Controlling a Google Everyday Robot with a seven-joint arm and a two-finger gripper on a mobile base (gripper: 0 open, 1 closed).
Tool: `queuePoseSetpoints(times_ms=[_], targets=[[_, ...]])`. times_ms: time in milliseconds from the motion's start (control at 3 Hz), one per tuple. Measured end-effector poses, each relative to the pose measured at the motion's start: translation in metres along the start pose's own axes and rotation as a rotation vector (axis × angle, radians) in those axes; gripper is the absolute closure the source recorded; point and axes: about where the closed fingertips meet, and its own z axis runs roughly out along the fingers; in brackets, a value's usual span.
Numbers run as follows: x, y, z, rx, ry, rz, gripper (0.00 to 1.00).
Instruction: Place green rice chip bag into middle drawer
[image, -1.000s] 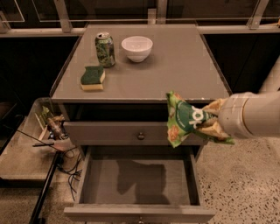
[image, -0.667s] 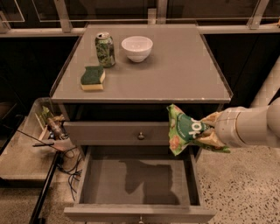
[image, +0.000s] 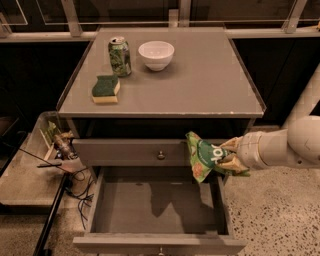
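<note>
the gripper (image: 227, 154) is reaching in from the right on its pale arm (image: 280, 147), hanging just off the cabinet's front right corner. its two tan fingers (image: 231, 144) are clenching the right end of the green rice chip bag (image: 202, 156). the bag is sticking out to the left of the gripper, tilted, with its upper corner pointing up and left and its white letters facing the camera. its left part is overlapping the right end of the closed top drawer (image: 125, 151) in this view; whether it is touching that front cannot be told. the top drawer's knob (image: 161, 155) is sitting left of the bag, apart from it.

below and left of the gripper the middle drawer (image: 125, 210) is standing pulled out, its grey floor showing. the bag is hanging above the drawer's right rear corner, not resting in it. a dark shadow (image: 170, 197) is lying on the drawer floor below and left of the bag.

up and well left of the gripper, on the cabinet top (image: 210, 85), a green soda can (image: 120, 56) is standing upright just beside a white bowl (image: 156, 55). a green-and-yellow sponge (image: 106, 89) is lying near the can, on its camera side.
</note>
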Motion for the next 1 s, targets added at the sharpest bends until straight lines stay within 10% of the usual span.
queuePoseSetpoints(times_ms=[1000], targets=[[0.005, 0.054, 0.053, -0.101, -0.089, 0.029, 1.00]])
